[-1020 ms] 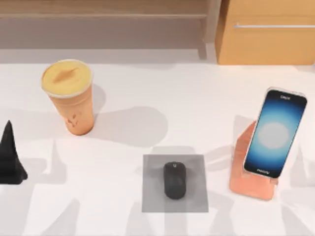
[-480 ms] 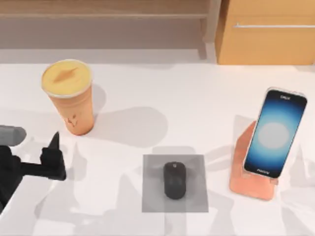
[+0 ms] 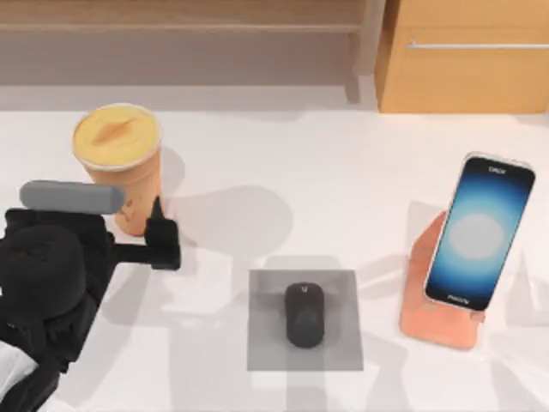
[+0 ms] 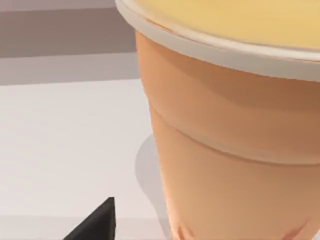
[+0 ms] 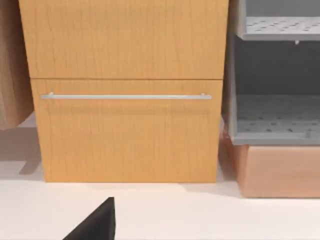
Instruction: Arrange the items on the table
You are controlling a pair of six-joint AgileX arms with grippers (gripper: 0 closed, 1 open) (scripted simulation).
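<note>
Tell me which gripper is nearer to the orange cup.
Left. The left gripper sits just beside the orange cup, at its base. The right gripper faces the wooden cabinet, away from the cup.

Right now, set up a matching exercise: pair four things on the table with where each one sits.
Things:
1. computer mouse
2. smartphone
3. orange cup
4. left claw

Places:
A. propped on a pink stand, table's right side
B. on a grey mat, near the middle
C. just beside the cup's base
D. upright at the table's left, yellow lid on

Pairs: 1-B, 2-A, 3-D, 4-C
</note>
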